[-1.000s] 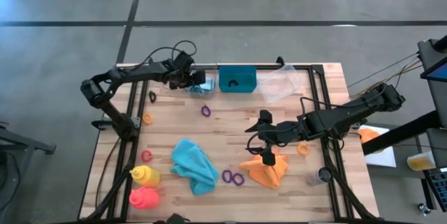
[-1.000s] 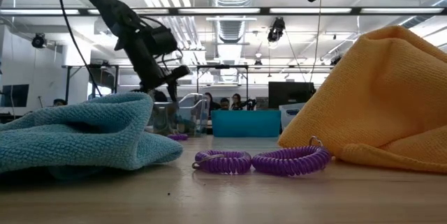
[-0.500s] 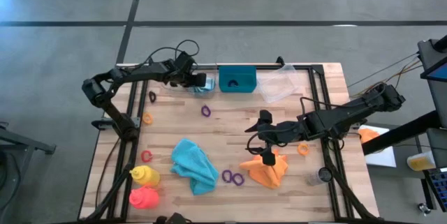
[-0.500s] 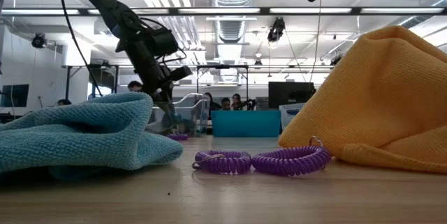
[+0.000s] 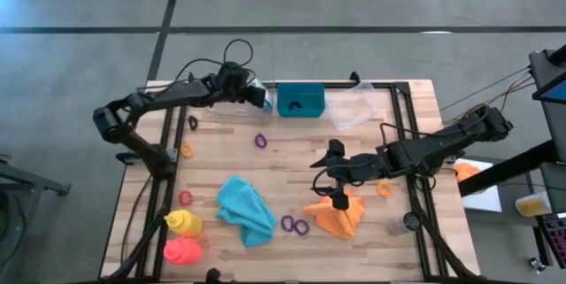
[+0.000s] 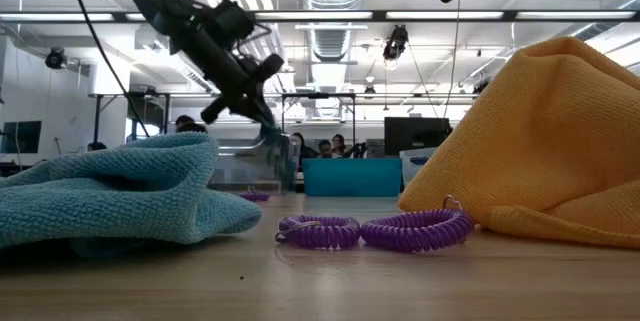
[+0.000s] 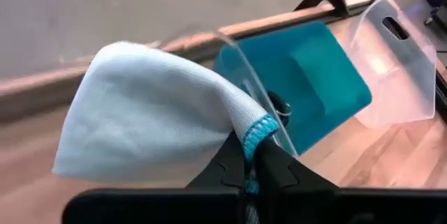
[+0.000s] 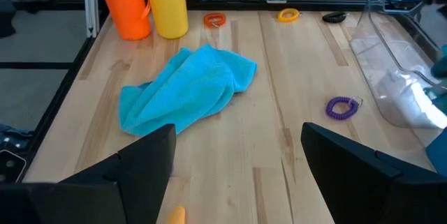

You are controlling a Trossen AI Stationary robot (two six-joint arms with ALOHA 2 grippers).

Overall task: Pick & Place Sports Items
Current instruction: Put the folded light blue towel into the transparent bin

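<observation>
My left gripper [image 5: 254,96] is at the table's far edge, shut on a pale blue cloth [image 7: 143,123] over a clear tray [image 5: 232,109] left of the teal bin [image 5: 301,101]. My right gripper [image 5: 338,197] stands open, pointing mostly sideways, high above the table by the orange cloth [image 5: 343,218]. It does not touch the cloth. A teal cloth [image 5: 246,210] lies crumpled near the middle, with two purple rings [image 5: 296,225] beside it. The yellow bottle [image 5: 184,223] and pink-red bottle [image 5: 183,250] lie at the near left. My left gripper pinches the pale blue cloth by its teal-stitched edge [image 7: 260,130] between the two fingers. The rest of the cloth bulges out past the fingertips [image 7: 230,158]. In the low view the cloth [image 6: 270,141] hangs below the raised gripper, above the table.
A second clear tray [image 5: 358,107] lies right of the teal bin. Single rings lie about: purple [image 5: 261,141], dark [image 5: 193,123], orange [image 5: 187,151], red [image 5: 185,198] and orange [image 5: 384,189]. Black frame rails run along the table's left and right edges.
My left gripper has shut on the pale blue cloth, risen, and shifted a little toward the teal bin. The cloth has come up with it out of the clear tray.
</observation>
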